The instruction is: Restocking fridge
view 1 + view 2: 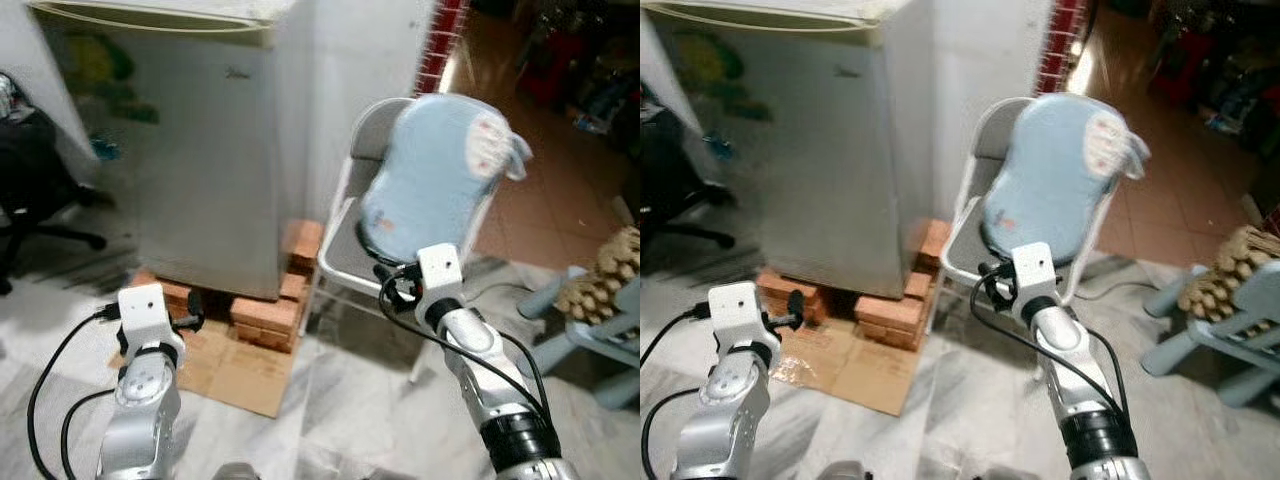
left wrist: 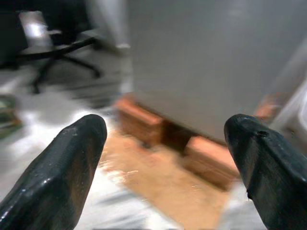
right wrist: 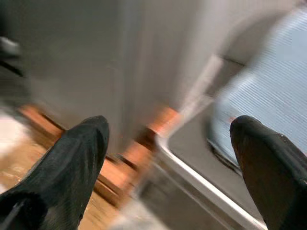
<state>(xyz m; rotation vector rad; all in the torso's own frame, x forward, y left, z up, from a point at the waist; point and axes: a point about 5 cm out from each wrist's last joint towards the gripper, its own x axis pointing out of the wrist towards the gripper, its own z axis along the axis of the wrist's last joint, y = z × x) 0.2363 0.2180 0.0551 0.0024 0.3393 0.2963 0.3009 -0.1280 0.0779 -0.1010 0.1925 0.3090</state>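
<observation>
On the far left of the head views, a small pale grey fridge [image 1: 200, 150] is standing with its door shut, raised on red bricks [image 1: 262, 312] over a sheet of brown cardboard [image 1: 240, 368] that is lying on the marbled floor. Just to its right, a grey folding metal chair [image 1: 345, 255] is carrying a light blue padded cushion [image 1: 435, 175] that is leaning against its back, and at the far right a pale blue plastic stool [image 1: 580, 335] is showing beside a bundle of straw-coloured bristles. A black office chair [image 1: 35, 215] is sitting at the far left. The left gripper [image 1: 190, 322] is reaching low toward the bricks at the fridge's base, while the right gripper [image 1: 395, 285] is hanging in front of the folding chair's seat; neither is carrying anything to stock. In the left wrist view, the left gripper's two black fingers [image 2: 62, 172] are standing wide apart, with the fridge's front wall lying straight ahead and above them and the bricks directly beyond the gap. In the right wrist view, which is blurred, the right gripper's fingers [image 3: 72, 163] are likewise spread apart and empty, with the fridge's corner ahead on one side and the chair's seat edge and cushion on the other. As a judgement, the left arm is the nearer one to the fridge door, whose long axis is running upright, so opening it is looking like the next step.
</observation>
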